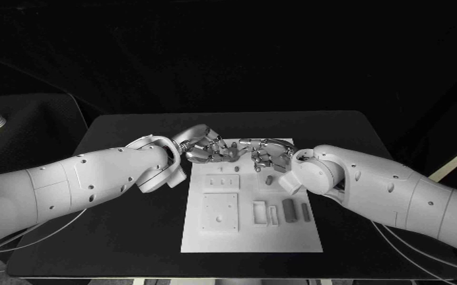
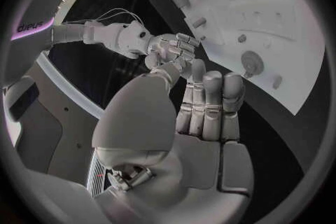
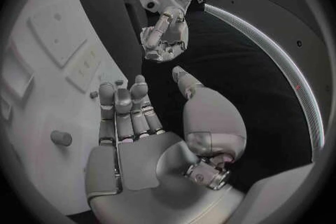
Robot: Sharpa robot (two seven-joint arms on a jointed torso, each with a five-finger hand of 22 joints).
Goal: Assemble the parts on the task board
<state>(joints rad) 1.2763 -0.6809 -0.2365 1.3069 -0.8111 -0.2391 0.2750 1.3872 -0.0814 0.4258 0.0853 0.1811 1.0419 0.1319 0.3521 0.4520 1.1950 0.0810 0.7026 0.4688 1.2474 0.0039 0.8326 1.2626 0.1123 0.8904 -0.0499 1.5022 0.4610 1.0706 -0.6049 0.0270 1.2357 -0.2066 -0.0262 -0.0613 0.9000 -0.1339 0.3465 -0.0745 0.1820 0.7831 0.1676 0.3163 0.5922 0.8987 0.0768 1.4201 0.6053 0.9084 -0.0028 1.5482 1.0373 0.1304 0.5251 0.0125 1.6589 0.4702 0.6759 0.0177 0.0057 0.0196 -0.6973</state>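
Observation:
The white task board (image 1: 249,239) lies in the middle of the black table. My left hand (image 1: 203,148) and right hand (image 1: 269,154) hover close together over its far end, fingertips nearly meeting. In the left wrist view the left hand (image 2: 203,106) has its fingers stretched out side by side and I see nothing in them. The right hand (image 3: 129,117) is also stretched out and holds nothing. A short grey cylinder (image 1: 269,181) (image 3: 61,137) (image 2: 250,61) stands on the board just below the right hand. Two grey bars (image 1: 290,209) (image 1: 306,212) lie at the board's right side.
Raised white plates (image 1: 221,212) (image 1: 223,182) sit on the board's left half, and a white block (image 1: 260,212) lies mid-board. A small peg (image 1: 232,167) stands near the far edge. Black tabletop (image 1: 124,232) runs round the board on all sides.

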